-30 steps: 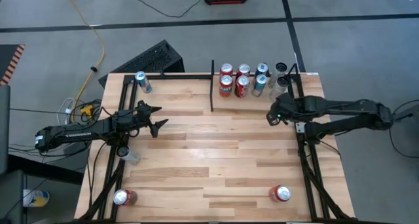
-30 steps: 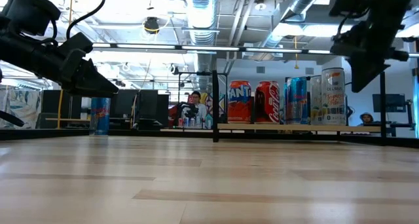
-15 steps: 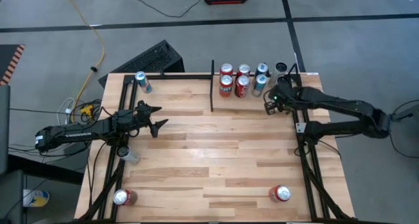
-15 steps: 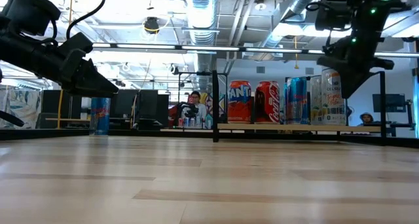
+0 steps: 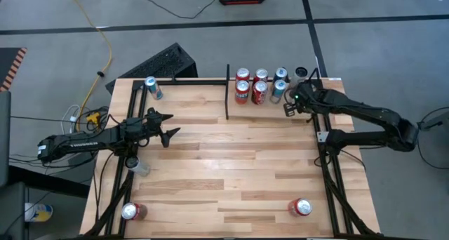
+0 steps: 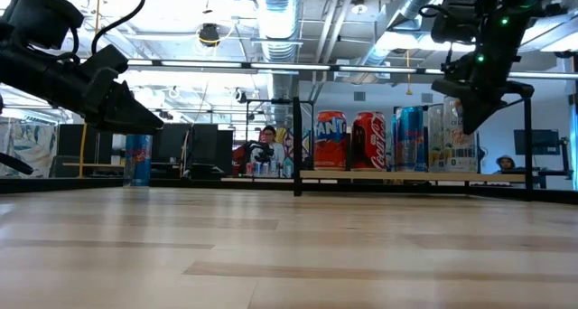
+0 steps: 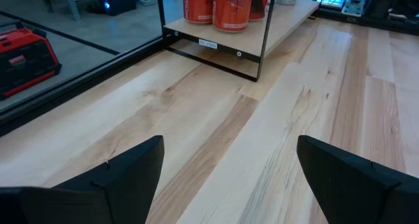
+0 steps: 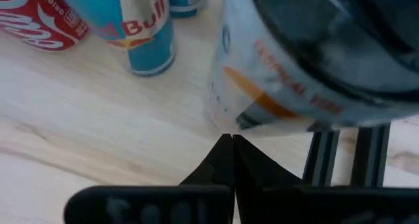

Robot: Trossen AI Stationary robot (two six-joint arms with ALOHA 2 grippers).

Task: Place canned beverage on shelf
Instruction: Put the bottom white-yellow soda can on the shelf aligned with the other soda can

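high view: my right gripper (image 5: pixel 289 108) sits over the shelf, a light butcher-block wood bay (image 5: pixel 247 107) w/ thin black divider bar (image 5: pixel 227 92), at its right end by the black tube frame (image 5: pixel 319 92). Row of cans there: two red cans (image 5: pixel 242 92), blue-silver slim can (image 5: pixel 278 91), more behind. Left gripper (image 5: pixel 167 133) waits mid-left of the table, well apart.
low view: right gripper (image 6: pixel 456 110) hangs in front of the pale white can w/ orange print (image 6: pixel 461 137), last in the row beside the blue cans (image 6: pixel 408 137). Can stands upright on the shelf board.
left wrist view: my left fingers (image 7: pixel 118 178) spread apart, nothing between; bare wood ahead.
right wrist view: my right fingertips (image 8: pixel 230 152) pinched together, holding nothing; the pale can (image 8: pixel 294 86) looms just beyond the tips, blue-silver can (image 8: pixel 147 34) beside it.
step: judging by this, can is on the shelf, I'm not gripping it – prob. nudging/checking or about to leave.
next: lift clear w/o knocking the can or its neighbours; then go for a loose red can at the table's near edge (image 5: pixel 300 208).
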